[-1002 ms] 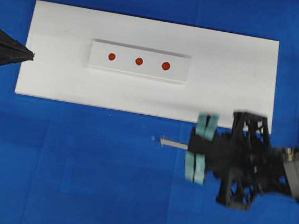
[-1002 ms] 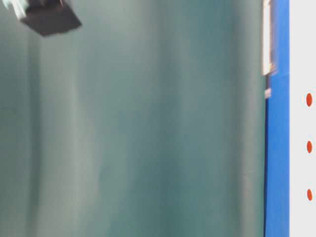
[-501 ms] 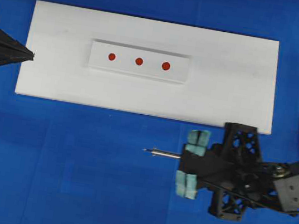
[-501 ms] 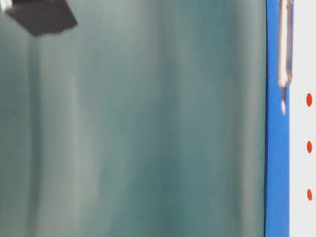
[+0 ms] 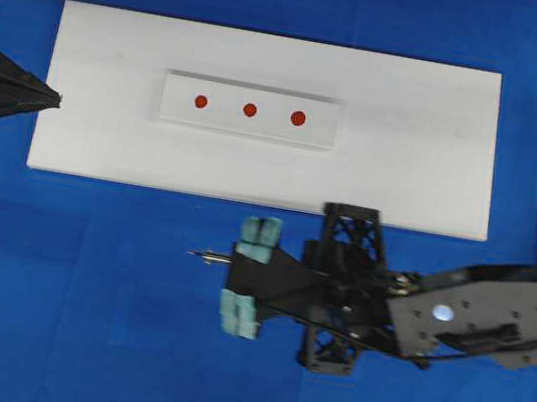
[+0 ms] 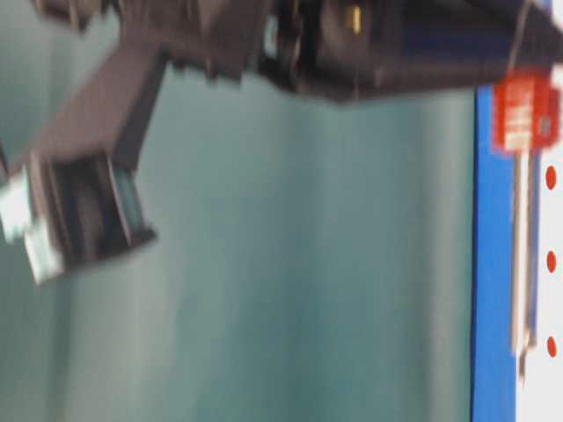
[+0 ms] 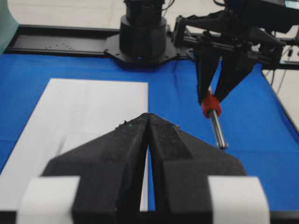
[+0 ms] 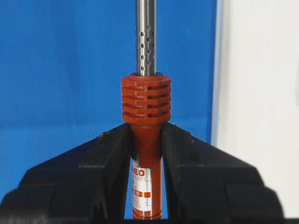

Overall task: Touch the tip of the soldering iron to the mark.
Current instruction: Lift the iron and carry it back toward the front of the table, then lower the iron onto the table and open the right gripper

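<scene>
My right gripper (image 8: pixel 146 133) is shut on the orange-red handle of the soldering iron (image 8: pixel 146 100), and the silver shaft points straight out ahead. In the overhead view the soldering iron (image 5: pixel 210 255) lies level over the blue cloth, tip pointing left, in front of the white board (image 5: pixel 414 172). Three red marks (image 5: pixel 250 110) sit in a row on a raised white strip (image 5: pixel 320 128) on that board, well away from the tip. In the table-level view the shaft (image 6: pixel 523 255) runs alongside the marks (image 6: pixel 551 261). My left gripper (image 7: pixel 148 115) is shut and empty at the board's left end (image 5: pixel 53 100).
Blue cloth (image 5: pixel 80 314) covers the table around the board. The right arm's black frame (image 5: pixel 341 293) spans the front right. A black arm base (image 7: pixel 142 39) and a rail stand at the far end in the left wrist view.
The right arm has carried the soldering iron leftward along the board's front edge, the tip now below the strip's left mark. The left gripper has not moved.
</scene>
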